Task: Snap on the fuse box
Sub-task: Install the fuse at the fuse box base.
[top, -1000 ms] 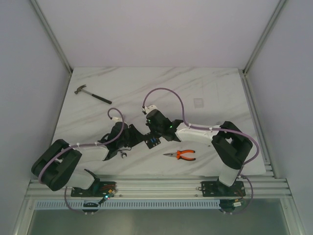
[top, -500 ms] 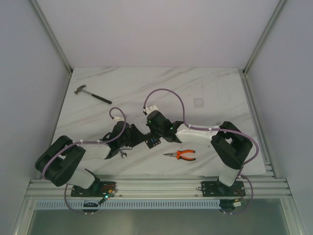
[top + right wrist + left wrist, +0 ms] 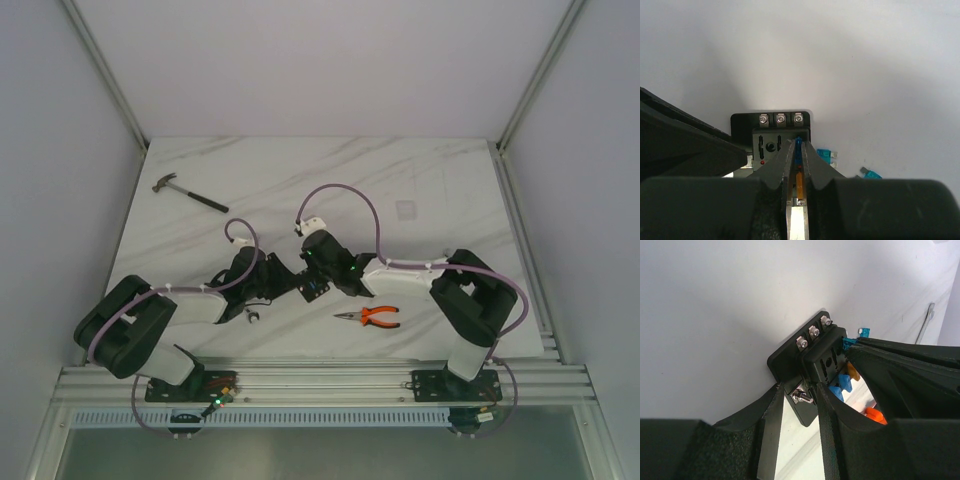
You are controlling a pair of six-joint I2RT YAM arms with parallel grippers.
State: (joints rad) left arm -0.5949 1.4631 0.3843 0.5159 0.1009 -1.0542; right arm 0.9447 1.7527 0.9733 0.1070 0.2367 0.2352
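The fuse box [image 3: 312, 291] is a small black square box lying on the marble table between the two grippers. In the left wrist view the fuse box [image 3: 812, 352] shows three screw terminals, and my left gripper [image 3: 799, 390] grips its near corner, one finger on each side. My right gripper [image 3: 798, 142] is shut on a small blue fuse [image 3: 798, 148] and holds it upright over the face of the fuse box [image 3: 771, 135]. An orange fuse [image 3: 799, 183] sits in the box between the fingers. In the top view the left gripper [image 3: 288, 285] and right gripper [image 3: 318, 278] meet at the box.
Orange-handled pliers [image 3: 370, 317] lie just right of the box. A hammer [image 3: 190, 193] lies at the far left and a small wrench [image 3: 252, 316] near the left arm. Loose teal fuses [image 3: 825, 154] [image 3: 871, 174] lie right of the box.
The left arm's shoulder and elbow have shifted right while its gripper stayed at the box. The right wrist has moved slightly nearer and down over the box.
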